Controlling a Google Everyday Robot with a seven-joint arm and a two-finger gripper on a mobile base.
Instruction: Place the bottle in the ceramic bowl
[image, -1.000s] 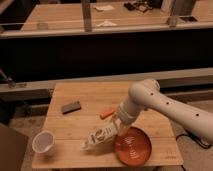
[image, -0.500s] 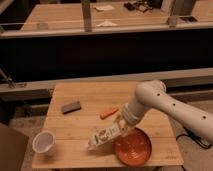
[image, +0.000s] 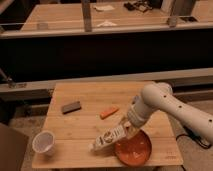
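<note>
Wooden counter (image: 90, 100): the gripper (image: 126, 127) clasps the bottle (image: 108, 139), tilted beside the ceramic bowl's (image: 134, 149) left rim.

White bottle (image: 109, 138) at the end effector (image: 126, 129); orange-red ceramic bowl (image: 134, 149).

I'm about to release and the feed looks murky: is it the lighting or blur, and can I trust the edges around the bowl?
Camera view: dim, warm light and soft all over. The bottle is bright against the table, its label unreadable. The tool merges with the bottle's end, so contact edges are unclear. The ceramic bowl rim reads fairly well; no strong glare.
</note>
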